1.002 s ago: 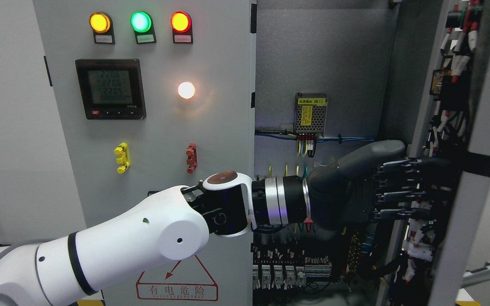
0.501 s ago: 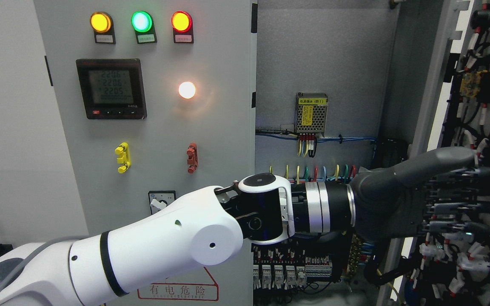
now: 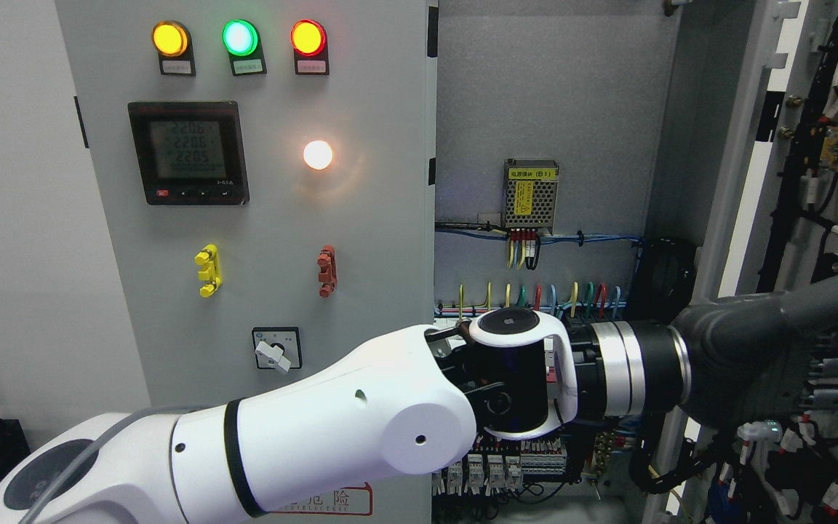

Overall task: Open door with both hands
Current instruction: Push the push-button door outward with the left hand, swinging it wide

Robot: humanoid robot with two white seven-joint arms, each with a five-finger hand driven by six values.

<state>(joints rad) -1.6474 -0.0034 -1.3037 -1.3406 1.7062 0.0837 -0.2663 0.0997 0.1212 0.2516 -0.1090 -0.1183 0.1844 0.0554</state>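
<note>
left arm comes in from lower left and reaches across to the right, where the left hand [image 3: 790, 349] sits dark grey against the inner face of the right door [image 3: 812, 218]. thumb sticks out toward the right edge of frame; the fingers are lost against black wiring, so whether they are curled on anything cannot be told. right hand is not in view.

the right door stands swung well open at the picture's right, its inner side showing cable bundles and white-tagged connectors. the cabinet interior [image 3: 550, 109] is exposed, with a yellow-labelled power module [image 3: 532, 195] and coloured wires below it. the left door [image 3: 361, 240] is shut, carrying three indicator lamps, a meter [image 3: 188, 151] and a rotary switch [image 3: 276, 349].

handling judgement: the door looks like sheet steel on hinges, stiff and fairly heavy with the gear mounted on it, so it should swing as one rigid piece and carry some inertia. painted metal is likely slick. the wiring and connectors on the inner face look snaggable and fragile, a poor place to press. safer contact is likely the bare metal edge or frame flange of the door, pushing flat instead of hooking fingers into cables.
</note>
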